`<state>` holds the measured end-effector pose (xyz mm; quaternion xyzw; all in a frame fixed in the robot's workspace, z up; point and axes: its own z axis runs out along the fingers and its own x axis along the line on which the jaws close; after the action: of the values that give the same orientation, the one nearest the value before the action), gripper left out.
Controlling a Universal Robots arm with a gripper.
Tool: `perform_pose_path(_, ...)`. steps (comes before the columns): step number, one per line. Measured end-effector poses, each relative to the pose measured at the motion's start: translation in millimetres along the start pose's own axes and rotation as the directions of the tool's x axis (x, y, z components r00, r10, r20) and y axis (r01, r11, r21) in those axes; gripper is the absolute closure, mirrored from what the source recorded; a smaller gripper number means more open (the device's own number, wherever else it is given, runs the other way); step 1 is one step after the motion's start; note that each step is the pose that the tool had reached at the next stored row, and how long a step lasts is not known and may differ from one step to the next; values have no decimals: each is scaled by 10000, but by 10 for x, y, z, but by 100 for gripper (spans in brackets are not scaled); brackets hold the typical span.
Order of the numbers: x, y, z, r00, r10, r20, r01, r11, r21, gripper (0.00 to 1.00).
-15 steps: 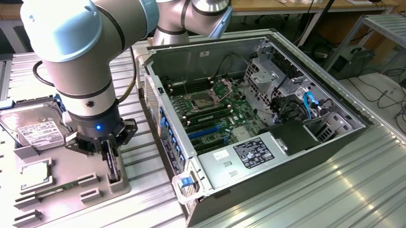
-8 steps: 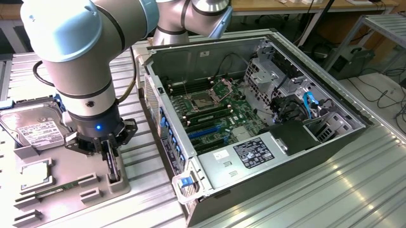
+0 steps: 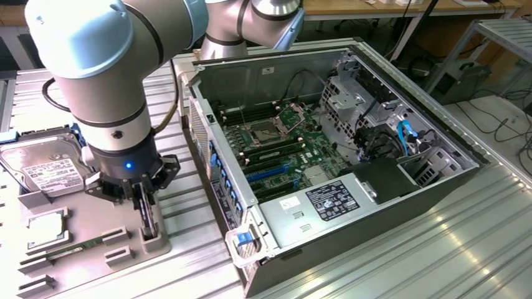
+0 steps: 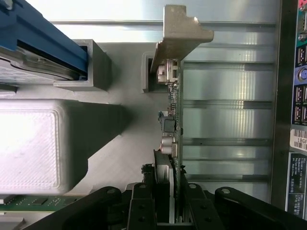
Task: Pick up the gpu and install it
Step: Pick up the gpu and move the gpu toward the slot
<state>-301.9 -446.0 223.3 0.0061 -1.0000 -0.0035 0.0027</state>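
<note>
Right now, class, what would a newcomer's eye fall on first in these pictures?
The big grey robot arm looms at the exterior view's left, its jaws shut on the gpu standing on edge in a grey holder. The exterior view's right holds an open computer case, motherboard exposed.

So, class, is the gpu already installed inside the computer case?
No, the gpu stands on edge in the grey tray beside the computer case, outside it.

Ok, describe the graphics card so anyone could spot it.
Beside the open computer case sits a grey holder tray. The thin dark circuit card stands on edge there in the end effector; unlike the boxy silver hard drive, it carries a silvery bracket.
</note>
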Motion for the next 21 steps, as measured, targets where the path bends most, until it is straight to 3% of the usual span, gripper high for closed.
perform_pose_path(21, 2, 4, -451, 10000, 1, 4, -1, 10000, 0, 72)
